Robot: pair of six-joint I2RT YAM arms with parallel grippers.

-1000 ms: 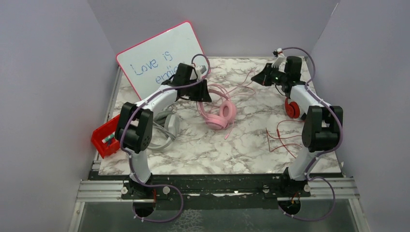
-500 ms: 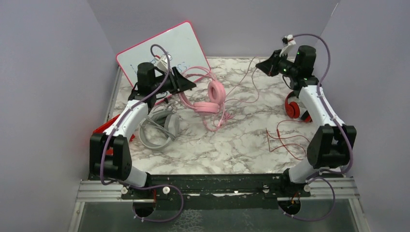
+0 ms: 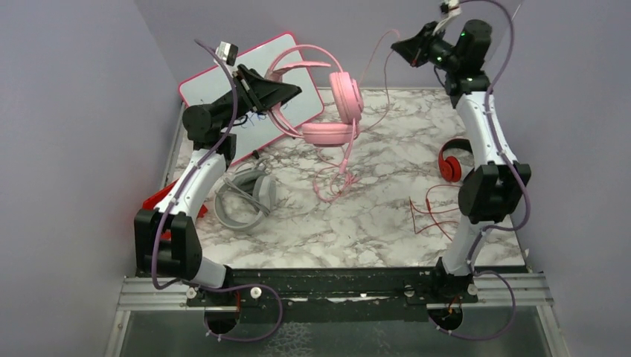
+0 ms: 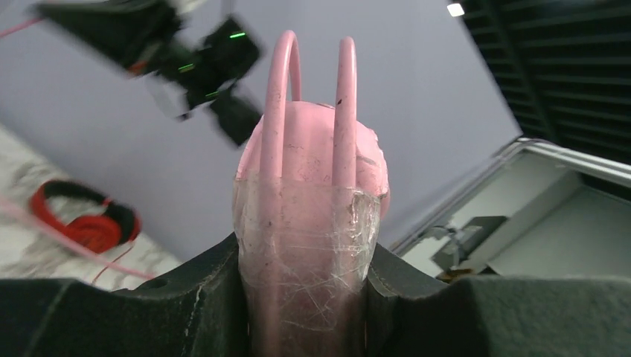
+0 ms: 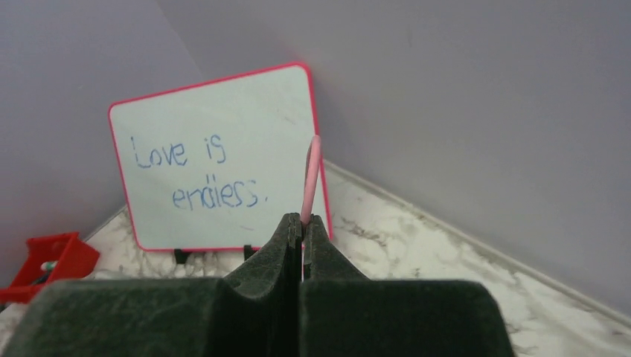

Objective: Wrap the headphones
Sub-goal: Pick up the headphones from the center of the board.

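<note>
The pink headphones (image 3: 332,111) hang in the air above the back of the table. My left gripper (image 3: 286,92) is shut on their taped headband (image 4: 306,216), which fills the gap between the jaws. The cups dangle to the right of that gripper. High at the back right, my right gripper (image 3: 396,46) is shut on the thin pink cable (image 5: 312,177); the cable's slack (image 3: 335,178) droops to the table. The grey headphones (image 3: 242,199) lie at the left under the left arm. The red-and-black headphones (image 3: 449,161) lie at the right, with their red cable (image 3: 431,212) loose in front of them.
A pink-framed whiteboard (image 3: 245,89) with blue writing leans on the back wall behind the left gripper. A red bin (image 3: 159,202) sits at the table's left edge. Grey walls close in the left, back and right sides.
Both arms have risen. The left gripper lifted the pink headphones off the table and back toward the whiteboard. The right gripper carried the cable up and toward the back wall.
</note>
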